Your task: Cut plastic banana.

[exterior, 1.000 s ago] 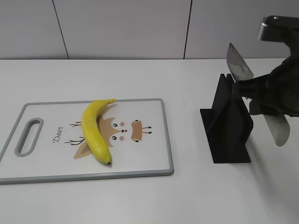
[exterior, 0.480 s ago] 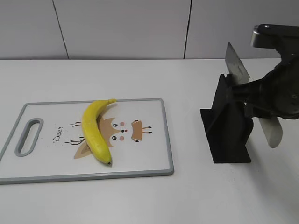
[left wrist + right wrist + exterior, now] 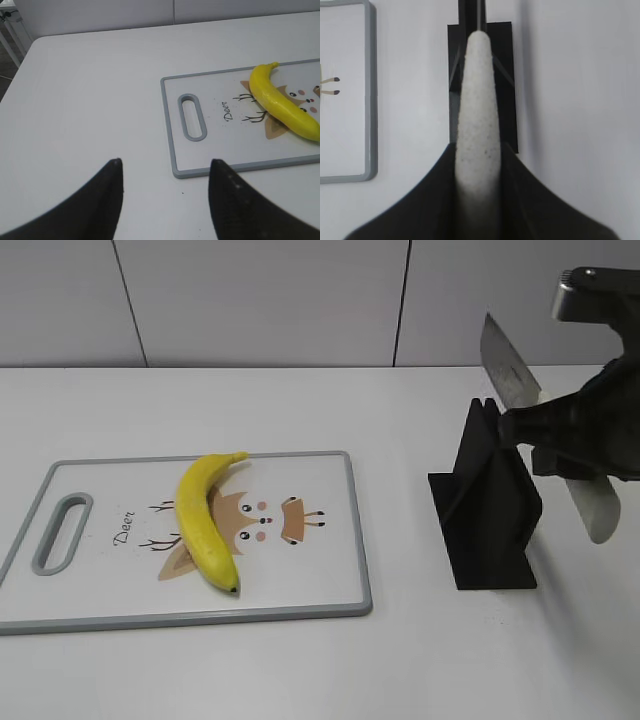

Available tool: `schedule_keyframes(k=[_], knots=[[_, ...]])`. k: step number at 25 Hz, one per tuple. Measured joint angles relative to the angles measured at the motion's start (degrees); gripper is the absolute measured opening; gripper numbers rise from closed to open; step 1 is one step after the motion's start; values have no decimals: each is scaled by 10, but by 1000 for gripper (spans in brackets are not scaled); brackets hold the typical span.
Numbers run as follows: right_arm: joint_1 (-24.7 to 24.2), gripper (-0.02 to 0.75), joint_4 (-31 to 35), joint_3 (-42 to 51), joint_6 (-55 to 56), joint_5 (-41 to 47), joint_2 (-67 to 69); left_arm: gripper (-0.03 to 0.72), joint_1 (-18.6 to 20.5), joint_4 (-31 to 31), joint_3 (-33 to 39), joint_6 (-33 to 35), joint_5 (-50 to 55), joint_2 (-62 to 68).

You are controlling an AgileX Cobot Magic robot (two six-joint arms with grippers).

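Gripping knife (image 3: pixel 545 430) handle betw closed fingers, right gripper (image 3: pixel 560 445) sits above stand (image 3: pixel 490 510). Left gripper (image 3: pixel 165 200) open, empty. Plastic banana (image 3: pixel 203 520) uncut on board (image 3: pixel 320 570), well left; cutting not started.

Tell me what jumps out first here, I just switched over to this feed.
The yellow banana lies uncut on the deer-print cutting board at left. At right, the right pincer grips a knife by its pale handle, blade slanting up over the black knife stand. The left pincer hangs open, short of the board's handle end.
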Motion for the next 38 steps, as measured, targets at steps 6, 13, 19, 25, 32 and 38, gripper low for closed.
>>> schedule_keyframes(k=[6, 13, 19, 25, 32, 38], knots=[[0, 181, -1, 0, -13, -8, 4, 514, 0, 0, 0, 0, 0, 0], [0, 181, 5, 0, -17, -10, 52, 512, 0, 0, 0, 0, 0, 0], [0, 181, 1, 0, -17, -23, 85, 510, 0, 0, 0, 0, 0, 0], [0, 181, -9, 0, -17, -21, 87, 508, 0, 0, 0, 0, 0, 0], [0, 489, -14, 0, -18, -21, 89, 504, 0, 0, 0, 0, 0, 0], [0, 652, -11, 0, -22, -21, 51, 502, 0, 0, 0, 0, 0, 0]])
